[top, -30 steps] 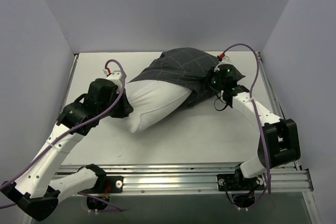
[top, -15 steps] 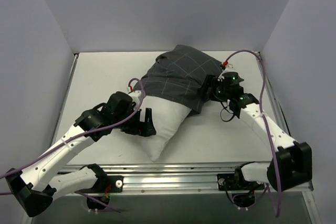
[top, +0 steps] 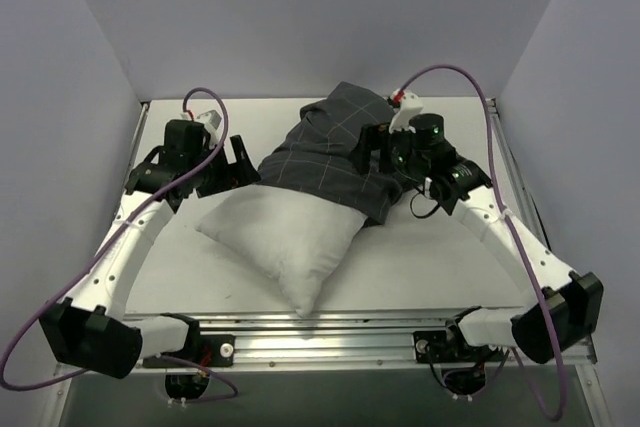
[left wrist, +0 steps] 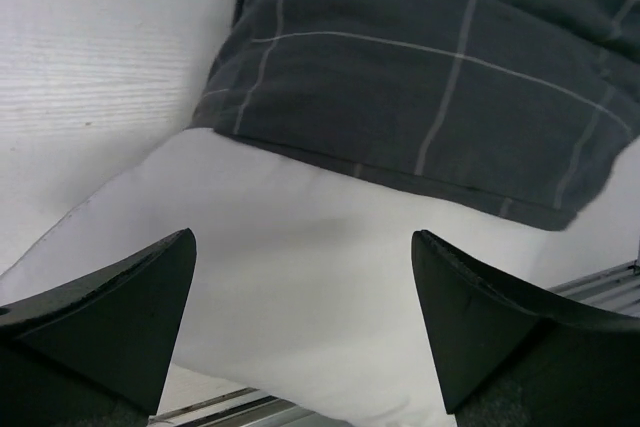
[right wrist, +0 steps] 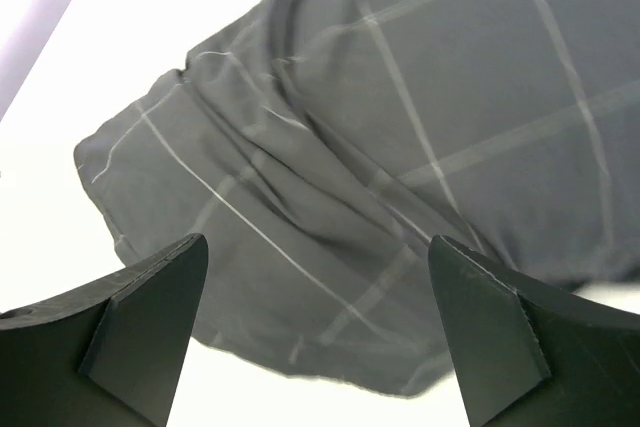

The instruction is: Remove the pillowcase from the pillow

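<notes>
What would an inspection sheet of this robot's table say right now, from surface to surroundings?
Surface: flat white table, partly covered by bedding.
Job's things: plump white rectangular pillow, mostly exposed; dark charcoal checked cloth pillowcase, bunched over its far end, with the hem lying across it.
Clutter: nothing seen.
Grippers: left gripper open above the pillow; right gripper open above the pillowcase; neither holds anything.
Cables: purple cables loop along both arms.
Surroundings: plain pale walls on three sides; metal rail at the near edge.
</notes>
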### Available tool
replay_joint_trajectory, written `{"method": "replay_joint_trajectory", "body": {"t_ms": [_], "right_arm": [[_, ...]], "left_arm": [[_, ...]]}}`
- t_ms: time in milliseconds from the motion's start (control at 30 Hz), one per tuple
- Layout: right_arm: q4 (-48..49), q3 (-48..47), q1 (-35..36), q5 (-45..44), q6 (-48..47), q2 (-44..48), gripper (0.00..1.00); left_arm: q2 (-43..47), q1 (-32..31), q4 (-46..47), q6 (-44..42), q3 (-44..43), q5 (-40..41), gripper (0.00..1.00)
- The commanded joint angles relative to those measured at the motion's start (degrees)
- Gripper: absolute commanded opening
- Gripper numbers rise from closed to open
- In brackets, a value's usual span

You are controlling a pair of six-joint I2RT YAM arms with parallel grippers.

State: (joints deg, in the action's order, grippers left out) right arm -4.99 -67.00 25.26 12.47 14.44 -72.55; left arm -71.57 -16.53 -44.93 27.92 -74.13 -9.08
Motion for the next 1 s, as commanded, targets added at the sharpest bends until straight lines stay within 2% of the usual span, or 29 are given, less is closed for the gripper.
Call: {"method": "replay_joint_trajectory", "body": {"t_ms": [0, 200, 333, 367, 433, 467, 533, 567, 600, 733, 833, 867, 933, 967], "right_arm": [[0.2, -7.2, 3.9, 1.4, -7.6, -5.3, 0.87], [1.3, -18.5, 9.3, 5.0, -13.8, -16.8, 0.89], [-0.4, -25.8, 12.5, 5.5, -18.6, -24.7, 0.89], [-1.2, -27.1, 13.1, 5.5, -20.1, -27.7, 0.90], [-2.1, -31.3, 14.9, 5.7, -21.6, -30.7, 0.90], [-3.3, -32.7, 15.5, 5.4, -23.1, -33.7, 0.90], [-5.0, -35.7, 16.7, 4.6, -24.5, -36.6, 0.90], [-6.8, -38.4, 17.5, 3.5, -25.7, -39.5, 0.90], [-7.6, -39.5, 17.6, 2.8, -26.0, -40.8, 0.90], [-10.8, -41.7, 17.7, 0.9, -28.0, -45.0, 0.85], [-13.3, -41.5, 17.7, -1.4, -29.6, -46.7, 0.68], [-14.6, -41.5, 17.6, -2.4, -30.0, -47.3, 0.53], [-15.1, -40.8, 16.9, -6.1, -30.1, -47.5, 0.29], [-15.0, -40.4, 16.4, -7.4, -29.9, -47.3, 0.09]], "left_arm": [[-1.0, 2.4, 3.3, -1.3, 4.8, -3.6, 0.97], [-4.0, 3.9, 8.5, -1.5, 12.5, -5.9, 0.96], [-4.3, 4.1, 11.5, -1.6, 15.4, -8.1, 0.76], [-4.0, 4.0, 12.0, -1.6, 15.9, -8.7, 0.65], [-3.1, 4.0, 13.0, -1.6, 17.0, -9.5, 0.51], [-2.9, 3.9, 13.1, -1.6, 17.1, -9.6, 0.36], [-2.2, 4.0, 12.9, -1.8, 16.8, -9.5, 0.20], [-1.6, 4.0, 12.8, -2.2, 16.6, -9.6, 0.09], [-1.4, 3.9, 12.7, -2.3, 16.4, -9.5, 0.04], [0.3, 3.9, 10.7, -3.1, 14.8, -7.5, 0.02], [1.7, 3.9, 9.3, -3.6, 13.0, -6.5, 0.02], [2.0, 4.0, 8.5, -4.0, 11.6, -6.0, 0.02], [2.8, 3.9, 6.3, -4.5, 9.8, -5.0, 0.02], [3.6, 3.9, 5.6, -4.7, 9.0, -3.8, 0.02]]}}
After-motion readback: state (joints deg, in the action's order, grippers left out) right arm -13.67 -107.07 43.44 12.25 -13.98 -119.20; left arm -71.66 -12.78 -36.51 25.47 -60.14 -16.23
